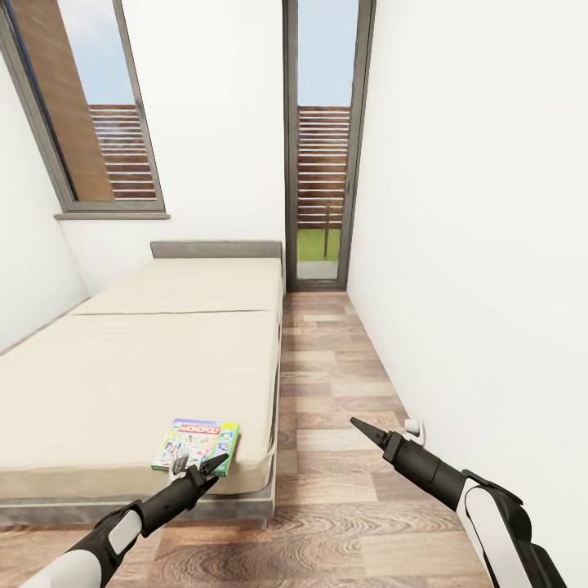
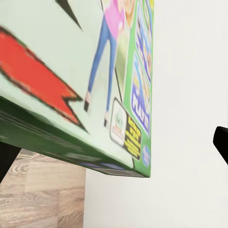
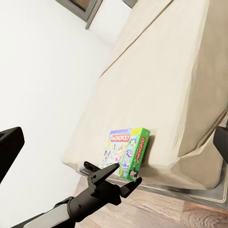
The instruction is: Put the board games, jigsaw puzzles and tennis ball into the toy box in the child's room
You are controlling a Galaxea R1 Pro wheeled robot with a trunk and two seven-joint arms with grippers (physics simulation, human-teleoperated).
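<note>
Reaching at the bed's (image 1: 147, 367) near corner: in the head view one board game (image 1: 196, 445) lies flat on the mattress by the foot edge, its long axis running roughly away from the robot. Left gripper (image 1: 200, 468) sits at the box's near edge, jaws apart, one finger over the cover, the other low at the edge. Whether it touches yet, cannot tell. Right gripper (image 1: 365, 431) hangs over the floor (image 1: 343, 457) well apart from the box; fingers are spread wide apart. Left arm is clearly the nearer one.

Left wrist view: game cover (image 2: 80, 80) and green side fill the frame, very close, lying between the dark fingertips (image 2: 221, 140) at either edge. Looks like a grasp about to close, not clamped.

Right wrist view: same game (image 3: 124, 151) at the mattress corner, left gripper (image 3: 111, 173) just at its near end, jaws spread.

Count: one board game visible, one bed, two grippers. No toy box, puzzles or ball in sight.
</note>
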